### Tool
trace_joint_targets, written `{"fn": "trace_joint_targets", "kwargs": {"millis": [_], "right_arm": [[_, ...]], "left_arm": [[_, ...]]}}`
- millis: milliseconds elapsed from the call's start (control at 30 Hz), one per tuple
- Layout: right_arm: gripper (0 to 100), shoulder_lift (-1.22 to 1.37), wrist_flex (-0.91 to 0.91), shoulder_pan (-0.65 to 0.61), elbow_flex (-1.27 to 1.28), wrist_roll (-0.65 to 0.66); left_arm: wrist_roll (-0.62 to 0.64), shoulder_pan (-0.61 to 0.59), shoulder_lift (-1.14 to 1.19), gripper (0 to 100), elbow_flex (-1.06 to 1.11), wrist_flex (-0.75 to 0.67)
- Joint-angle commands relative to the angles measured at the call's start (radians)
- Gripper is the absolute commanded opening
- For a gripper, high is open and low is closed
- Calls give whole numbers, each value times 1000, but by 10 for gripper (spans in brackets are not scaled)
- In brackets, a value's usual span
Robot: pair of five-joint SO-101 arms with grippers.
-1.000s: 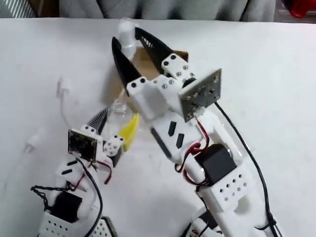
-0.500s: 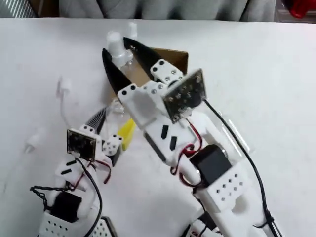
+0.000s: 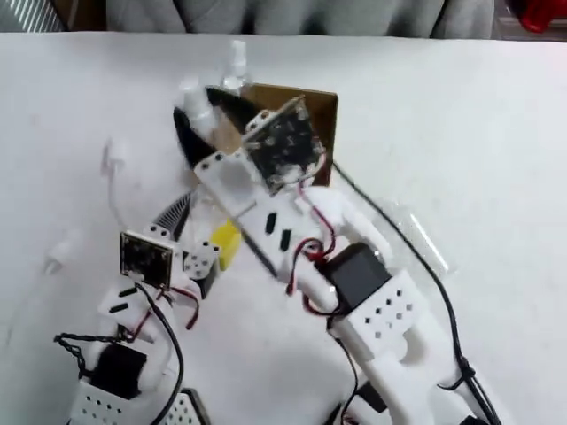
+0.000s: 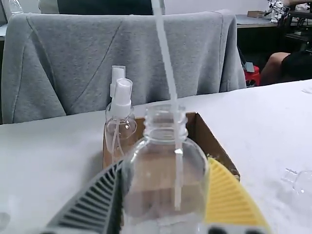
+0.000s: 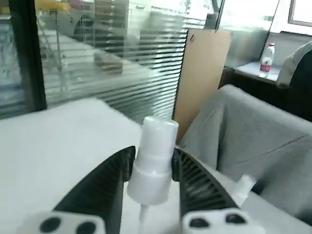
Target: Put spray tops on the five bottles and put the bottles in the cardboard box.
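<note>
My left gripper (image 4: 165,195) is shut on a clear, open-necked bottle (image 4: 163,161), held upright between its grey and yellow fingers (image 3: 202,223). My right gripper (image 5: 152,161) has its black fingers shut on a white spray top (image 5: 153,156). It holds the spray top above that bottle (image 3: 197,104), and the thin dip tube (image 4: 168,73) runs down through the neck into the bottle. Just behind stands the cardboard box (image 3: 321,104), holding two bottles with spray tops (image 4: 119,117).
Two loose spray tops (image 3: 111,164) (image 3: 60,255) lie on the white table to the left of the arms. A clear bottle without a top (image 3: 416,235) lies on its side to the right of the right arm. A grey-covered chair (image 4: 73,63) stands beyond the table's far edge.
My right gripper has swung left and tilted over with the spray top, bringing it above the bottle in my left gripper. The left arm has stayed put.
</note>
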Motion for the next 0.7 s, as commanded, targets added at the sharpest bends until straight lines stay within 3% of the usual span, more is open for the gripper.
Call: {"fn": "trace_joint_targets", "kwargs": {"millis": [0,367,567,667], "right_arm": [[16,-2,154,-33,-120,18],[23,99,243,-31,-158,87],[211,114,395,-31,-247,84],[240,113,475,-31,-319,80]], "left_arm": [[-6,-12,-18,20,-18,-8],[-5,-12,-18,20,-18,-8],[-3,-12,-18,20,-18,-8],[-3,-12,-18,20,-18,-8]]}}
